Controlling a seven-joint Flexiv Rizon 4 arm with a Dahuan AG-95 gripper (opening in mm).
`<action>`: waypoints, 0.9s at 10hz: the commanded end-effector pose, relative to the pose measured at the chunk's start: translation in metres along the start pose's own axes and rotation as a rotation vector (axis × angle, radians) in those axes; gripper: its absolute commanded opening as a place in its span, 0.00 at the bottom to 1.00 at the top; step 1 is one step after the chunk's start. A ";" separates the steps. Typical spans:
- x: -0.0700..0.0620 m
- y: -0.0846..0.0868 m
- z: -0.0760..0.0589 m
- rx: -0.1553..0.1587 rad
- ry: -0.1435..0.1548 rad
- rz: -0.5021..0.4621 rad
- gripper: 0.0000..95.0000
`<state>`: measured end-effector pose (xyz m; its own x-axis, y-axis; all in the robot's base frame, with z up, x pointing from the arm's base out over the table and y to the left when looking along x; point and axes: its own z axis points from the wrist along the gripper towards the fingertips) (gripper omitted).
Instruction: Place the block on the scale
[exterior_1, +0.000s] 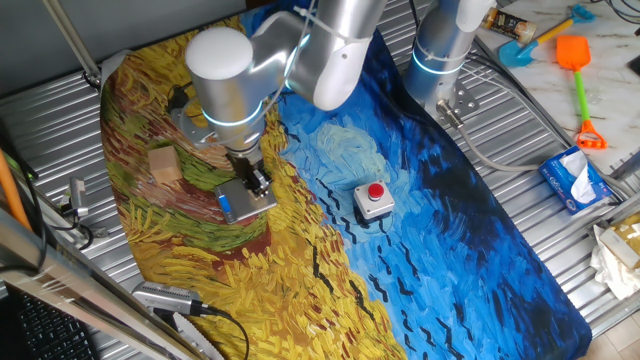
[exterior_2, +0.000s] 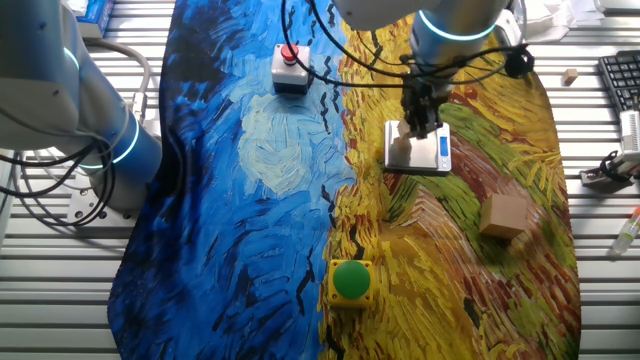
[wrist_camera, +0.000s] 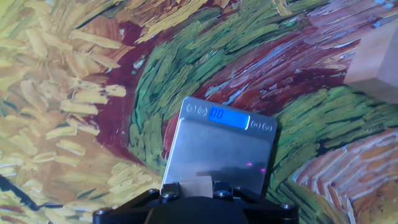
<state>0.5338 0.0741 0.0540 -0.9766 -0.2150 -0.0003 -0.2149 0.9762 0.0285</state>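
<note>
The scale (wrist_camera: 219, 148) is a flat grey metal square with a lit blue display on its far edge. It lies on the painted cloth and also shows in one fixed view (exterior_1: 246, 204) and in the other fixed view (exterior_2: 432, 152). My gripper (wrist_camera: 196, 191) is right over the scale's near part, and it also shows in the fixed views (exterior_1: 256, 181) (exterior_2: 416, 128). It is shut on the block (wrist_camera: 196, 185), a small pale tan cube seen between the fingers, just above or at the scale's top. Only the block's top part shows.
A larger tan wooden block (exterior_1: 165, 165) (exterior_2: 503, 216) (wrist_camera: 377, 61) lies on the cloth beside the scale. A grey box with a red button (exterior_1: 373, 200) (exterior_2: 290, 68) and a yellow box with a green button (exterior_2: 350, 282) stand on the cloth. A second arm's base (exterior_2: 110, 150) stands at the cloth's edge.
</note>
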 end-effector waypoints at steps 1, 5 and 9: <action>-0.002 -0.005 0.006 -0.001 -0.006 -0.005 0.00; -0.007 -0.011 0.010 -0.001 -0.007 -0.015 0.00; -0.008 -0.013 0.014 -0.004 -0.005 -0.015 0.00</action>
<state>0.5443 0.0630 0.0402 -0.9733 -0.2295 -0.0073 -0.2296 0.9729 0.0285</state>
